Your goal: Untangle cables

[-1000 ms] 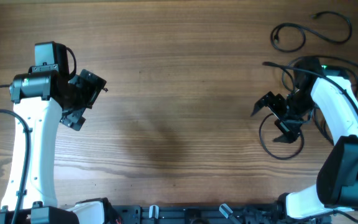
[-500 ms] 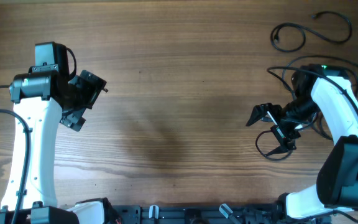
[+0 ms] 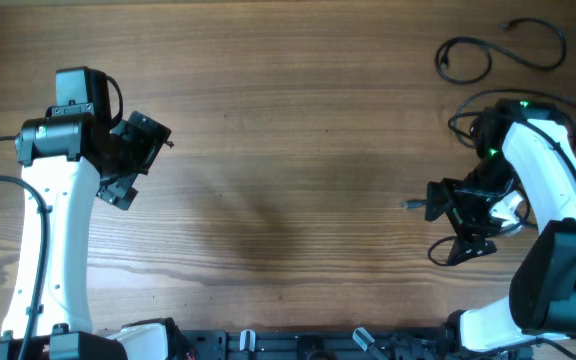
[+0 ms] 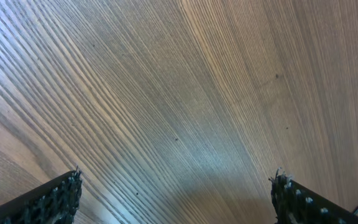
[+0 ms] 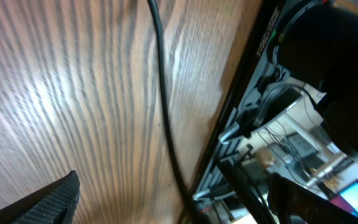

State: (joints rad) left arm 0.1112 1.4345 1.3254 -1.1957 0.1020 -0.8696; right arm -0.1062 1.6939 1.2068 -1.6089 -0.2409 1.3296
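Note:
One thin black cable point(image 3: 465, 58) lies as a loose loop at the far right back, apart from the arms. A second black cable point(image 3: 465, 112) loops around my right arm; most of it is hidden under the arm, and a small plug end point(image 3: 408, 204) pokes out left of the gripper. My right gripper point(image 3: 442, 222) is open over this cable. In the blurred right wrist view the cord point(image 5: 160, 93) runs along the table between the wide-open fingers point(image 5: 174, 186), not pinched. My left gripper point(image 3: 140, 160) is open and empty at the far left, over bare wood point(image 4: 176, 186).
The wooden table point(image 3: 288, 150) runs across the whole view. A black rail with fittings point(image 3: 298, 345) runs along the front edge and shows in the right wrist view point(image 5: 253, 118). Thicker black wires run from both arm bases.
My right gripper has swung toward the front edge and turned. The cable loop under it has shifted with it and is now mostly hidden. The left arm has not moved.

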